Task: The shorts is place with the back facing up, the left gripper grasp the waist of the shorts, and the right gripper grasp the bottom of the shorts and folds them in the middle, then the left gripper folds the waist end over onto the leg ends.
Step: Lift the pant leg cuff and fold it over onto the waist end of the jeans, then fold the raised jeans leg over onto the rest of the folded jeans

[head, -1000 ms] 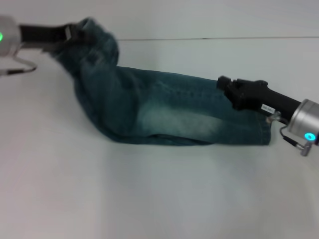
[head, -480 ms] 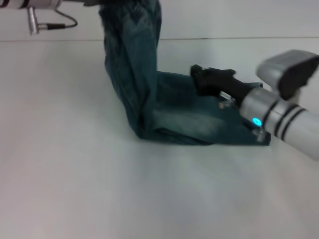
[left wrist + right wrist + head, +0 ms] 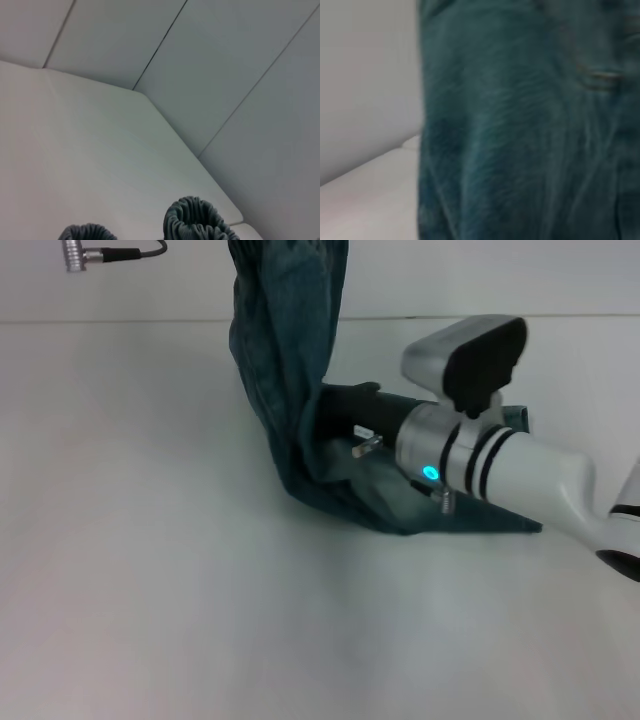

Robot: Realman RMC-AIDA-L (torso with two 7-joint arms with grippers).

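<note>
The blue-green denim shorts (image 3: 285, 360) rise steeply from the table and leave the head view at its top edge. Their leg part (image 3: 480, 515) lies flat on the table, mostly covered by my right arm. My left gripper is above the head view. The left wrist view shows the ruched waist (image 3: 195, 220) bunched right at the camera, so the lifted waist end hangs from that gripper. My black right gripper (image 3: 345, 405) presses against the upright denim at the bend. Denim (image 3: 520, 125) fills most of the right wrist view.
The white table (image 3: 150, 570) spreads out to the left and front of the shorts. A silver connector with a dark cable (image 3: 80, 254) from the left arm shows at the top left. The right arm's silver wrist (image 3: 470, 455) lies over the leg part.
The waist end has been lifted higher and carried to the right, so the shorts now stand up. The right arm has slid left along the legs to the bend.
</note>
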